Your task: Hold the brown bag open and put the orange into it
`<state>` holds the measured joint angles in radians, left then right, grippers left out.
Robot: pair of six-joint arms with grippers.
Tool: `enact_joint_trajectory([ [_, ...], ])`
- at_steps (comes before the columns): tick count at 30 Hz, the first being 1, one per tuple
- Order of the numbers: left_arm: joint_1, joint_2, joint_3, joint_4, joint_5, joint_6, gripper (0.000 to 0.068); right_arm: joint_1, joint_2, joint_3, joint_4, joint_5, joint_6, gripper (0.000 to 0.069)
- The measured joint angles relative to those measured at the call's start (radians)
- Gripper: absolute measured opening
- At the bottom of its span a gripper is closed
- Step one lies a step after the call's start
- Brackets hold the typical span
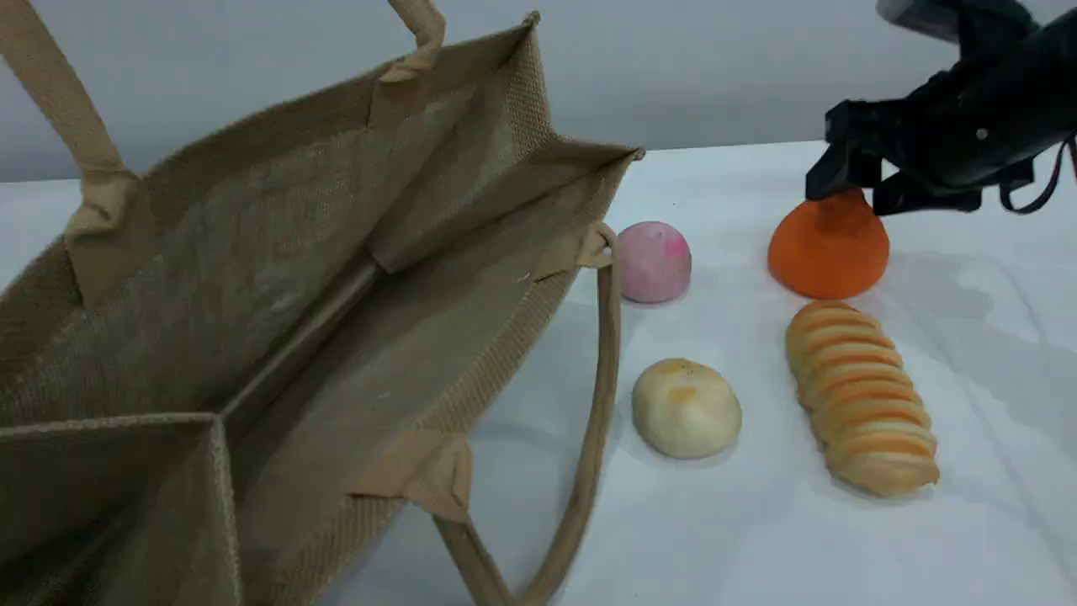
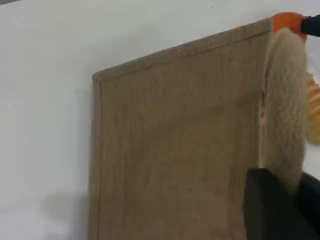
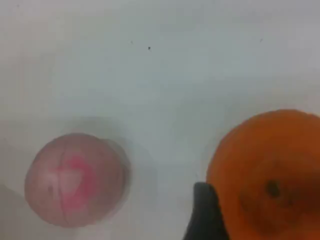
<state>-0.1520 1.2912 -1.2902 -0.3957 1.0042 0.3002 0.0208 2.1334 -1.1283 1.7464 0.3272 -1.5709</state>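
Right hand (image 1: 846, 198), spread wide, straddles the neck of the orange (image 1: 829, 257), which sits on the bench (image 1: 757, 547) directly beneath it and well right of the brown bag (image 1: 294, 252), which my left hand (image 2: 277, 210), clenched on a handle (image 2: 286, 100), holds open.

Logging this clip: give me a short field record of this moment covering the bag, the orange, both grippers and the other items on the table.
bag: brown bag on its side, mouth wide open
orange: orange on the table, outside the bag
left gripper: left gripper shut on the bag's handle, out of the scene view
right gripper: right gripper open, jaws either side of the orange's neck
other items: pink ball, pale bun, striped loaf, all right of the bag
stage: orange not yet lifted
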Motion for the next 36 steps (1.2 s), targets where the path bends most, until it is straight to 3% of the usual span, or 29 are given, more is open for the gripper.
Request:
enact_joint_trajectory([
  [8,0.000,0.000,0.000,-0.003,0.003,-0.007,0.0091,0.010,0.070,-0.029,-0.001,-0.027,0.000,0.0396],
  [11,0.000,0.000,0.000,-0.003,0.004,-0.011,0.0091,0.010,0.072,-0.029,-0.001,-0.024,0.000,0.0310],
  [15,0.000,0.001,0.001,-0.003,0.005,-0.014,0.0091,0.010,0.072,-0.029,-0.001,-0.022,0.000,0.0113],
  [17,0.000,0.002,0.001,-0.002,0.005,-0.014,0.0091,0.010,0.071,-0.029,-0.001,-0.005,0.000,0.0046],
  [26,0.000,0.002,0.001,0.006,-0.013,0.003,0.0091,0.011,-0.064,-0.024,-0.006,0.115,0.014,0.0032],
  [31,0.000,0.003,0.001,0.006,-0.023,0.009,0.0091,0.010,-0.195,0.026,-0.149,0.135,0.180,0.0032],
  [36,0.000,0.003,0.001,0.006,-0.049,0.009,0.0091,0.032,-0.349,0.139,-0.245,0.206,0.299,0.0032],
])
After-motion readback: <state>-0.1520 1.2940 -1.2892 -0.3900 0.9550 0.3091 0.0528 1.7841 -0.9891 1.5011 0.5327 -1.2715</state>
